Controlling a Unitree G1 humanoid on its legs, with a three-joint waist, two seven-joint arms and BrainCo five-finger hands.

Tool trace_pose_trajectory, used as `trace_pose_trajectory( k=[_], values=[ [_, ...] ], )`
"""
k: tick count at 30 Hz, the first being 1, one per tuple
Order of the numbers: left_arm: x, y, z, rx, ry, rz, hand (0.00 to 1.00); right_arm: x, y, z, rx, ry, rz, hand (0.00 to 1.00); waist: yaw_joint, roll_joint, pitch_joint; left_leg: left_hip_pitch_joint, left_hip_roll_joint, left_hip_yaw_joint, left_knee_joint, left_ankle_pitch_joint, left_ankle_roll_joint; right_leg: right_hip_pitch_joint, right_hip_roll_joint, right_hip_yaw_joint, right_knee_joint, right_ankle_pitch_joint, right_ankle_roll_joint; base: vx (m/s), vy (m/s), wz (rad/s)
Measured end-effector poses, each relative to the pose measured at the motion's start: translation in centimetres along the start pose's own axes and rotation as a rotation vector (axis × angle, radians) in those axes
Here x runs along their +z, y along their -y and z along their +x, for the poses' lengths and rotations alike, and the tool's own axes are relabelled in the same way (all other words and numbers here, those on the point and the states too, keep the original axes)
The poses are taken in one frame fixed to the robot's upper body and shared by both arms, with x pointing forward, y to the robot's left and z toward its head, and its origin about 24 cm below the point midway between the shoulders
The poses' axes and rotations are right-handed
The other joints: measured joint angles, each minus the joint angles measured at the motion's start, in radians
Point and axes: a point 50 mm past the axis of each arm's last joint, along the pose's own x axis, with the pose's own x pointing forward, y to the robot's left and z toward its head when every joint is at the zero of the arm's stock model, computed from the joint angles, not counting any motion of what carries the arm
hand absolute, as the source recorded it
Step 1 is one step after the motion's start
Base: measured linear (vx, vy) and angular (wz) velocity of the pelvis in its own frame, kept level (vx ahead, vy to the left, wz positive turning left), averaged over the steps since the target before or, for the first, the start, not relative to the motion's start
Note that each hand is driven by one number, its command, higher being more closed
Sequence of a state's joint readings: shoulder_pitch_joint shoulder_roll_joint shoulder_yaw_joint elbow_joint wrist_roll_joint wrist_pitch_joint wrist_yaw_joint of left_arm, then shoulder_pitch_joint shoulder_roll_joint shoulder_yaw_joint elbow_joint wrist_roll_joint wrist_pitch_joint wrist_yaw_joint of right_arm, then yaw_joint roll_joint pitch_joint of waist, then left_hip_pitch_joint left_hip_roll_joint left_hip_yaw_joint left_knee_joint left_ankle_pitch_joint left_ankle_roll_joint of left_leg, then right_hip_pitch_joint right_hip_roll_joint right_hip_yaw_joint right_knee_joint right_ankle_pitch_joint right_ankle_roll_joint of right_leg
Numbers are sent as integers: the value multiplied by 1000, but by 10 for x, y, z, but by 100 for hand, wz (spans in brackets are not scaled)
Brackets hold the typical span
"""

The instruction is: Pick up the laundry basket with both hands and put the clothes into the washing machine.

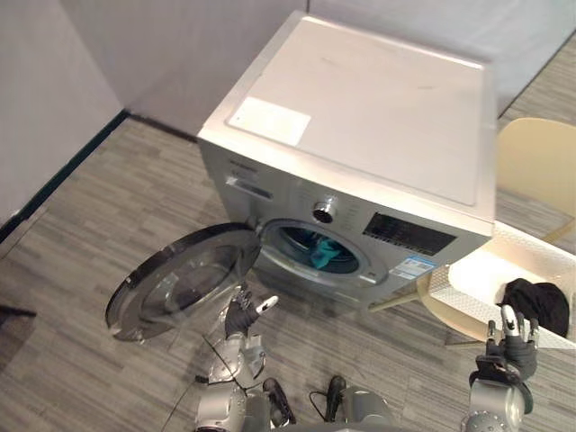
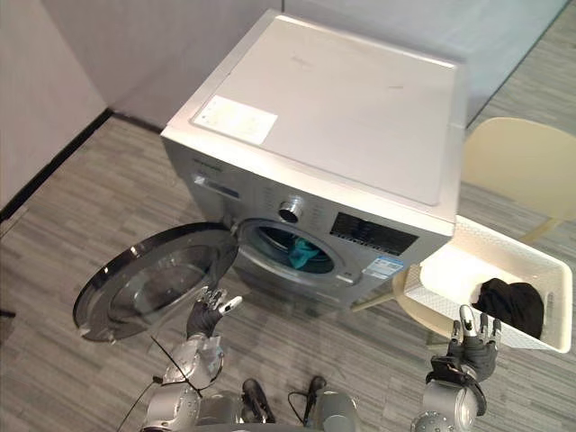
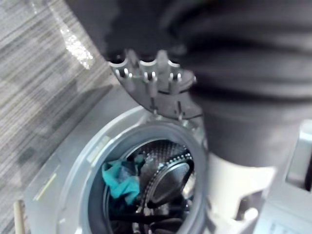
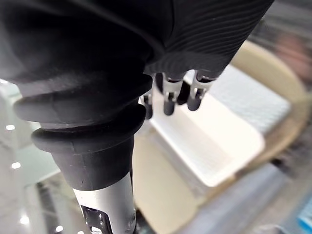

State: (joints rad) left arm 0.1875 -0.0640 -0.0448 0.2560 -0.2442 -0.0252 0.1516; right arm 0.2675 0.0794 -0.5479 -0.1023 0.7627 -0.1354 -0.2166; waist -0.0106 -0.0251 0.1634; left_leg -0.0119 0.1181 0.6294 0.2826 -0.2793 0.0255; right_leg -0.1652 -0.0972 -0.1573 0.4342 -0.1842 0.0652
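Washing machine (image 1: 378,108) with door (image 1: 180,279) open, teal cloth (image 1: 321,252) inside; labels (image 1: 269,120) unreadable. Basket (image 1: 472,274) at 4 o'clock holding black garment (image 1: 538,304). Left hand (image 1: 239,315), right hand (image 1: 515,349) spread, empty.

A cream chair (image 1: 540,162) stands on grey plank floor (image 1: 117,207) by grey walls (image 1: 45,90).

The silver front-loading washing machine (image 1: 360,99) stands upright with its round door (image 1: 180,279) swung fully open to the left, and a teal garment (image 1: 321,252) lies bunched at the mouth of the drum. The white perforated laundry basket (image 2: 447,273) rests on a cream chair (image 2: 522,162) just right of the machine. It holds a crumpled black garment (image 2: 508,304) at its right end.
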Motion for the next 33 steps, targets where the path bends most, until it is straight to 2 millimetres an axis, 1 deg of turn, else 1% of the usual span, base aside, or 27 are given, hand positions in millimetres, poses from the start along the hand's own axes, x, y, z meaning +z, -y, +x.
trace_pose_trajectory(
  k=[2,3,4,5,6,7,9,10,11,12,13,14,15,16,17,18,19,20,21,22,23,24,25,27,28,30,33],
  values=[
    [-3,-5,-1,12,-11,30,0,14,-6,2,2,88,-46,0,-17,-4,-3,57,3,34,-3,-5,-4,-52,-4,43,166,2,5,0,-30,-70],
    [-3,-7,-1,10,-8,52,0,17,-5,2,-6,109,-66,0,-34,-18,-9,78,5,47,3,-5,-4,-98,-10,62,261,18,25,32,-45,-30],
    [-2,-9,-1,11,-6,60,0,18,-4,2,-16,115,-76,0,-35,-21,-11,92,12,58,2,-5,-4,-113,-6,71,301,34,40,58,-89,-33],
    [-1,-10,0,19,-3,57,0,19,-7,3,-17,130,-76,0,-38,-13,-10,99,28,67,3,-5,-5,-126,-16,63,334,19,9,40,-66,-25],
    [0,-10,1,22,1,56,0,19,-9,4,-15,137,-75,0,-39,-19,-14,99,31,71,3,-5,-5,-135,-36,56,350,4,-8,43,-102,-15],
    [1,-12,1,35,4,54,0,20,-15,8,-14,150,-66,0,-40,-11,-10,97,44,68,8,-4,-6,-144,-88,38,360,-7,-27,33,-125,0],
    [1,-16,2,53,4,48,0,21,-21,12,-15,169,-56,0,-43,-6,-14,88,73,46,19,5,-22,-138,-164,33,327,-8,-30,36,-189,15],
    [-1,-19,2,64,-9,53,0,23,-22,14,-24,183,-56,0,-45,10,-25,67,89,9,23,16,-42,-129,-206,46,256,-6,-28,50,-350,41],
    [-3,-23,4,72,-18,65,0,23,-24,16,-27,187,-48,0,-53,-1,-34,51,111,-27,38,25,-64,-110,-226,90,164,4,-26,55,-443,56],
    [-5,-27,4,79,-30,76,0,23,-26,18,-27,189,-45,0,-61,6,-37,37,129,-54,49,30,-90,-95,-233,129,96,24,-32,36,-369,49],
    [-7,-28,4,83,-37,81,0,23,-26,18,-30,191,-44,0,-63,0,-46,28,140,-65,56,32,-108,-93,-234,153,59,39,-37,27,-436,50],
    [-9,-32,3,90,-51,92,0,22,-25,20,-41,192,-51,0,-65,-17,-59,12,168,-98,85,34,-152,-81,-228,210,2,78,-31,37,-600,50],
    [-13,-37,2,100,-70,108,0,20,-23,20,-47,183,-58,0,-66,-45,-76,8,187,-129,107,38,-202,-71,-225,236,-15,98,65,56,-787,46],
    [-17,-39,2,106,-88,110,0,21,-23,21,-43,183,-64,0,-66,-45,-83,9,202,-148,111,42,-227,-55,-215,232,-12,47,144,55,-667,17],
    [-26,-39,0,119,-122,100,0,24,-29,25,-7,192,-76,0,-59,-7,-94,14,253,-166,100,61,-268,-52,-173,204,9,-28,174,102,-719,-13],
    [-35,-34,-6,149,-151,45,0,29,-43,31,76,199,-103,0,-62,33,-103,34,301,-174,39,129,-280,-95,-107,188,100,-64,125,77,-429,-20],
    [-37,-31,-6,146,-155,39,0,28,-47,32,93,197,-105,0,-62,35,-105,39,305,-175,29,145,-282,-106,-94,188,121,-73,117,93,-649,-21],
    [-36,-32,-6,146,-155,42,0,30,-55,34,136,199,-109,0,-64,37,-105,42,329,-203,17,211,-274,-129,-64,181,178,-96,80,51,-559,-15],
    [-35,-35,-6,164,-150,29,0,29,-61,35,158,200,-106,0,-63,28,-103,24,352,-247,29,289,-211,-129,-41,164,190,-113,48,53,-669,-7],
    [-33,-36,-4,173,-142,15,0,29,-62,35,163,200,-104,0,-65,24,-103,-1,358,-264,48,335,-147,-121,-33,151,184,-118,38,14,-546,27],
    [-31,-37,-3,183,-135,1,0,30,-60,35,169,201,-113,0,-77,-3,-91,-53,371,-273,77,433,-11,-92,-30,117,151,-119,17,-8,-414,49],
    [-31,-37,-3,183,-134,1,0,31,-58,35,168,204,-118,0,-84,-11,-87,-72,374,-272,95,458,25,-75,-31,97,132,-114,0,-21,-435,67],
    [-31,-36,-3,178,-137,4,0,36,-54,36,155,223,-139,0,-86,-14,-84,-111,361,-254,173,449,20,-52,-32,73,96,-99,-25,-31,-322,50],
    [-34,-37,-5,165,-145,13,0,40,-47,36,135,237,-171,0,-84,-14,-83,-132,317,-216,240,382,28,-23,-30,47,52,-81,-54,-47,-279,36],
    [-37,-39,-9,165,-153,16,0,39,-46,36,133,235,-192,0,-82,-12,-82,-128,287,-228,242,350,3,-23,-21,48,39,-74,-64,-42,-159,13],
    [-41,-43,-14,163,-167,17,0,33,-47,34,145,211,-241,0,-79,-1,-74,-127,251,-282,235,316,-6,-32,6,66,15,-59,-70,-55,-86,-19],
    [-42,-46,-17,151,-166,55,0,25,-39,31,135,173,-309,0,-63,5,-56,-81,248,-274,177,305,-11,-30,30,96,-13,-37,-67,-59,-7,-38]
  ],
)
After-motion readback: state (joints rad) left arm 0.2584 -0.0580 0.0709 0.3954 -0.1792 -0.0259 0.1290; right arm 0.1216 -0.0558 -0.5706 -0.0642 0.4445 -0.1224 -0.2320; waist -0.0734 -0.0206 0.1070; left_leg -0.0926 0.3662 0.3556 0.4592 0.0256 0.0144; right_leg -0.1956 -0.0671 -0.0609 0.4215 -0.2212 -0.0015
